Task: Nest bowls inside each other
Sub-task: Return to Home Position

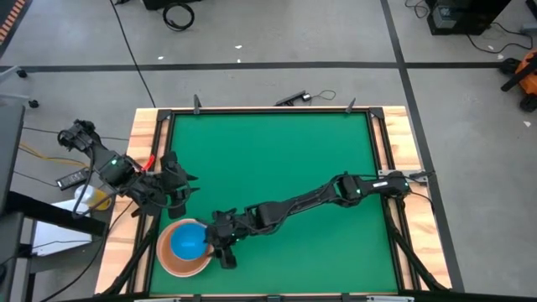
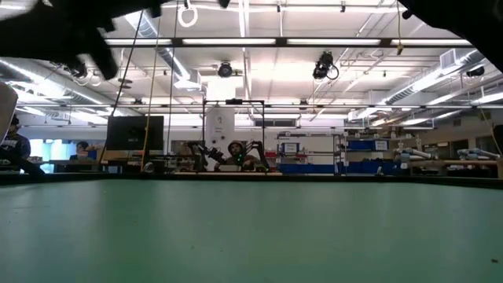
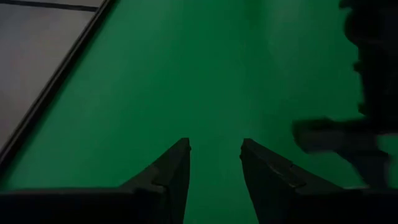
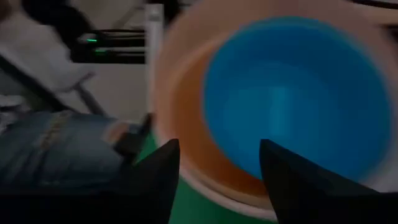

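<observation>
A solid blue bowl (image 1: 188, 241) sits inside a tan-peach bowl (image 1: 170, 262) at the near left of the green mat; the stack rests on its base. In the right wrist view the blue bowl (image 4: 298, 93) fills only part of the tan-peach bowl (image 4: 180, 118), whose outer rim looks pale. My right gripper (image 1: 221, 249) (image 4: 219, 149) is open just right of the stack, its fingertips apart in front of the rim's near side. My left gripper (image 1: 178, 190) (image 3: 215, 146) hangs open over bare mat, a little beyond the bowls. The low view shows no bowl.
The green mat (image 1: 285, 159) lies in a wooden frame (image 1: 143, 143), with free room across its middle and right. My right arm (image 1: 319, 195) reaches slantwise over the mat. Beyond the table's left edge, a person's trouser leg (image 4: 56, 149) shows.
</observation>
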